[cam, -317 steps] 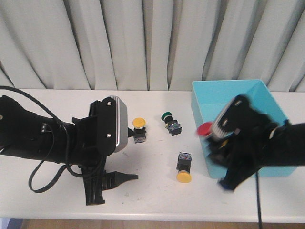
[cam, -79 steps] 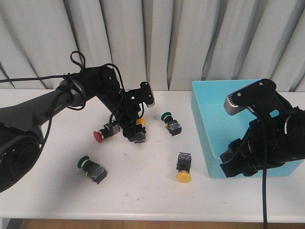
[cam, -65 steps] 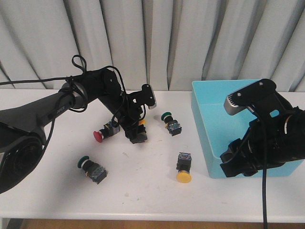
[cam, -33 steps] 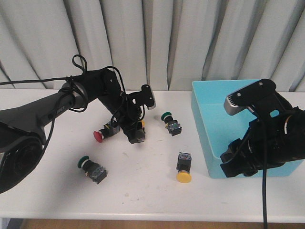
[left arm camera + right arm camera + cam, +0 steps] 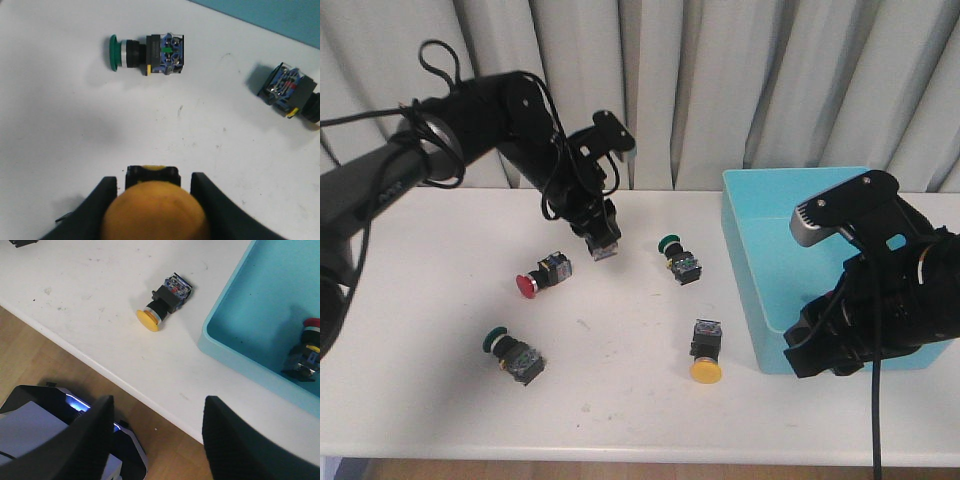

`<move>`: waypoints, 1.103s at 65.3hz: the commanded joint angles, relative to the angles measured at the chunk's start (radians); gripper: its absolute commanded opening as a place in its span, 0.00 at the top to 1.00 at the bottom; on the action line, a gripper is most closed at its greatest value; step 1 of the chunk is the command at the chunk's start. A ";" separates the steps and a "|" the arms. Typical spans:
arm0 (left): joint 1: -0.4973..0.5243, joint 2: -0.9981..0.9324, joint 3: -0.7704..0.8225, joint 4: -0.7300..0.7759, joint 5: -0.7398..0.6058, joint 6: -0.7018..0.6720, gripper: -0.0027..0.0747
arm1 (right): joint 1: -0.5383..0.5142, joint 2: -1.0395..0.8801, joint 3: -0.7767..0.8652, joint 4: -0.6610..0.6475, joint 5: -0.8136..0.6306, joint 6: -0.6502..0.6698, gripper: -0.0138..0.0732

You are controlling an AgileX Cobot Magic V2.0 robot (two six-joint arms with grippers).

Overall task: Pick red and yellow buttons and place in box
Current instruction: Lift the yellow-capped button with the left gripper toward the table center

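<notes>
Honestly, my left gripper (image 5: 154, 197) is clamped on a yellow button (image 5: 155, 212) by its cap (round, slippery); it could slip out before the box (image 5: 752, 262)

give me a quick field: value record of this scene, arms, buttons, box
left gripper: jaws shut on a yellow button, lifted off the table
right gripper: jaws open, empty, by the box's near corner
box: turquoise, one red button inside
still on table: red button, yellow button
green buttons on table: two
</notes>
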 commanded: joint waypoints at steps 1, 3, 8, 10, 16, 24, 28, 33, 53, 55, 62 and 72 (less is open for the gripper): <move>0.000 -0.107 -0.032 -0.033 -0.020 -0.034 0.76 | 0.002 -0.026 -0.024 0.009 -0.032 -0.004 0.38; 0.000 -0.119 -0.032 -0.033 -0.018 -0.049 0.76 | 0.002 -0.026 -0.024 0.009 -0.032 -0.004 0.38; 0.000 -0.143 -0.032 -0.033 -0.007 -0.083 0.76 | 0.002 -0.026 -0.024 0.009 -0.032 -0.004 0.38; 0.000 -0.151 -0.032 -0.032 -0.002 -0.093 0.76 | 0.002 -0.026 -0.024 0.009 -0.032 -0.004 0.38; 0.000 -0.177 -0.032 -0.032 0.023 -0.106 0.76 | 0.002 -0.026 -0.024 0.009 -0.033 -0.004 0.38; 0.001 -0.217 -0.032 -0.008 0.051 -0.150 0.76 | 0.002 -0.026 -0.024 0.010 -0.033 -0.004 0.38; -0.011 -0.242 -0.029 0.021 0.052 -0.182 0.76 | 0.001 -0.026 -0.024 0.009 -0.033 -0.004 0.38; -0.030 -0.286 -0.016 0.064 0.035 -0.226 0.76 | 0.001 -0.026 -0.024 0.009 -0.033 -0.004 0.38; -0.095 -0.534 0.276 0.115 -0.191 -0.338 0.76 | 0.001 -0.026 -0.024 0.013 -0.033 -0.004 0.38; -0.101 -0.561 0.332 0.115 -0.218 -0.338 0.76 | 0.001 -0.026 -0.024 0.013 -0.033 -0.004 0.38; -0.106 -0.660 0.501 0.105 -0.313 -0.338 0.76 | 0.001 -0.026 -0.024 0.012 -0.034 -0.004 0.38; -0.106 -0.801 0.749 0.034 -0.461 -0.338 0.76 | 0.001 -0.026 -0.024 0.013 -0.034 -0.004 0.38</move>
